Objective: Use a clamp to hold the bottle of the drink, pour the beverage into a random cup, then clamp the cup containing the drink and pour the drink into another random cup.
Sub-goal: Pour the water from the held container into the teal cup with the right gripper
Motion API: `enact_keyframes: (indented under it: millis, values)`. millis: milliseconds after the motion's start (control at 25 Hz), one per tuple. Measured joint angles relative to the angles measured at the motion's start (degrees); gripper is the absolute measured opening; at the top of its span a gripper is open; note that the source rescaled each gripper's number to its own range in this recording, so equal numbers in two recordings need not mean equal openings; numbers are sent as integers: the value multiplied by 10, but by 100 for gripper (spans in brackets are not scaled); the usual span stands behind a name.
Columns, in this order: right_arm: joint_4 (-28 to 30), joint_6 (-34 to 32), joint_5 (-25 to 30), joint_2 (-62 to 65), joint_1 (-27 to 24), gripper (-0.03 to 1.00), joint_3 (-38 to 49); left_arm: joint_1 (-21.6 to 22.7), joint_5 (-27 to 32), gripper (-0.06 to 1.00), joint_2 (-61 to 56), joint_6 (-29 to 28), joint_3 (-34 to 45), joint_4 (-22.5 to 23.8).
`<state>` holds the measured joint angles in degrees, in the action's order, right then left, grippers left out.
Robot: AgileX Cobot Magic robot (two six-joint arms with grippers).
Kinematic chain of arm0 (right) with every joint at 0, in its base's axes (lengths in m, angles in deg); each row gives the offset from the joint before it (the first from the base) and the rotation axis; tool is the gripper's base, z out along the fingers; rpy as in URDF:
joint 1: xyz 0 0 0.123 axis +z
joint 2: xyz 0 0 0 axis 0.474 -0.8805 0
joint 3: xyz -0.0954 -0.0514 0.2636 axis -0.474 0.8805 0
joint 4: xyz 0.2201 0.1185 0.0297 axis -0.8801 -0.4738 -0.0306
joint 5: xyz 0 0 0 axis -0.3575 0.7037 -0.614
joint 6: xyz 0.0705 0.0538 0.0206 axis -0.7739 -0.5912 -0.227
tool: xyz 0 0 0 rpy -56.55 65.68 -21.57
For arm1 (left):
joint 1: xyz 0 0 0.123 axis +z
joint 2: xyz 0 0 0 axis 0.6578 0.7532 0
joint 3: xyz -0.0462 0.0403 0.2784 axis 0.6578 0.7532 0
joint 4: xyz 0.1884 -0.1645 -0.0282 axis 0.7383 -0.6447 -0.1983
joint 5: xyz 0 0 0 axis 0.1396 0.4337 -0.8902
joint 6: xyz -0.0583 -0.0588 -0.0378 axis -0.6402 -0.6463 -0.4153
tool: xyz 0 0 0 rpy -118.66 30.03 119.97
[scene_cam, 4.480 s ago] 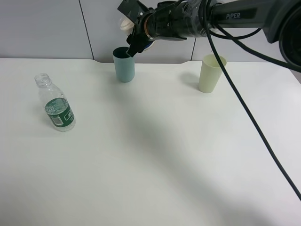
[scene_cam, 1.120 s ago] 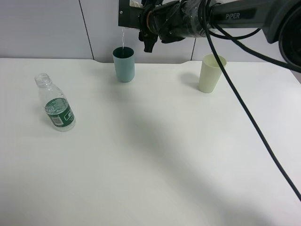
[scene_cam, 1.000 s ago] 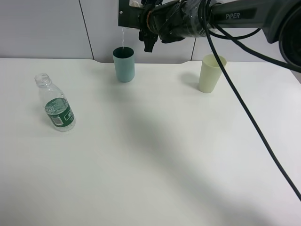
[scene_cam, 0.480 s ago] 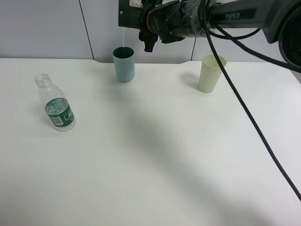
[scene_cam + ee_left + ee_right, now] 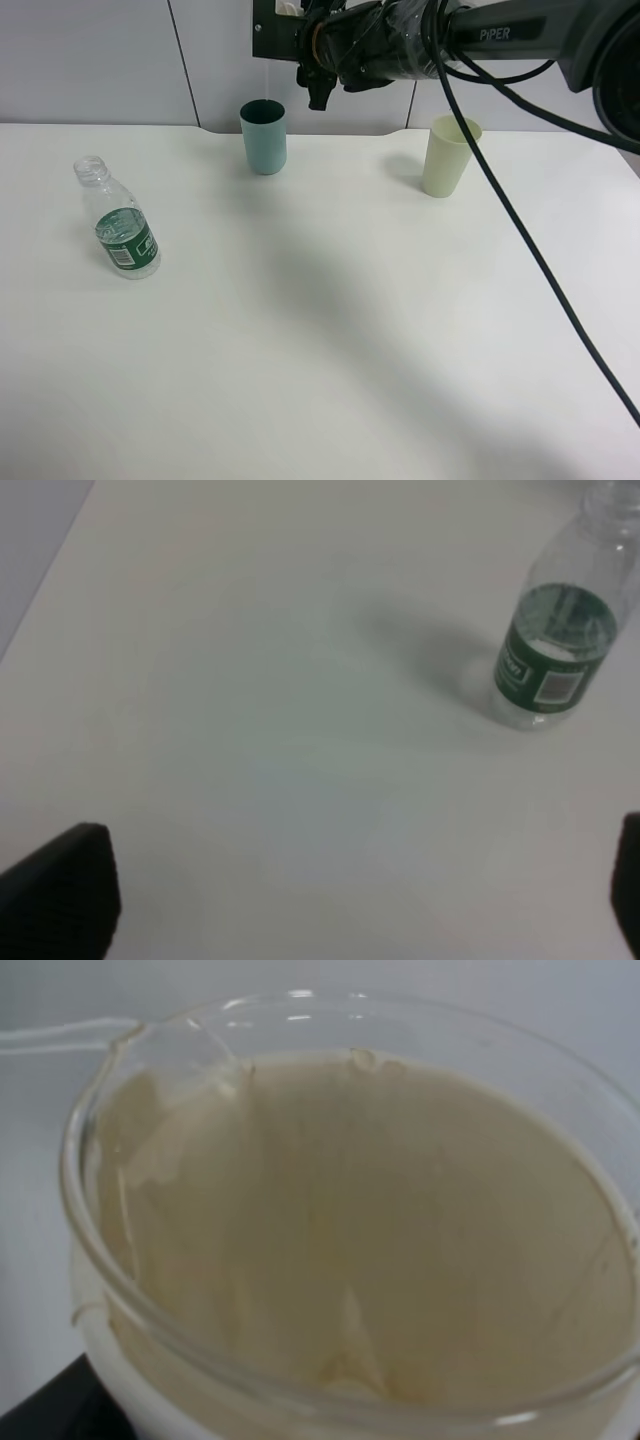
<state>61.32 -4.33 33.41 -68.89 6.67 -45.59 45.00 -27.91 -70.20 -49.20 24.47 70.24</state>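
This is looking like a lab or test room — a plain white table [image 5: 320, 330] is sitting against grey wall panels [image 5: 90, 60]. A black cabled arm [image 5: 520, 30] is reaching over it — nothing homely.

We see our right arm [image 5: 480, 35] as a thick black tube, glossy where clear wrap covers its forward section, with white "PIPER" lettering on the dark grey sleeve behind. Black cables [image 5: 520, 235] loop off it and one long cable trails down across the view. At its front sits a flat black plate [image 5: 272, 28] with small pale screw dots. In the left wrist view, two matte black finger tips [image 5: 60, 895] show at the picture's edges.
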Motion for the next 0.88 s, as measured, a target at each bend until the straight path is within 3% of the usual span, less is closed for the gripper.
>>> enact_keyframes:
  millis: [880]
  values:
    - [0, 90, -2, 0, 0, 3, 0, 0, 0, 100, 0, 0, 0, 0]
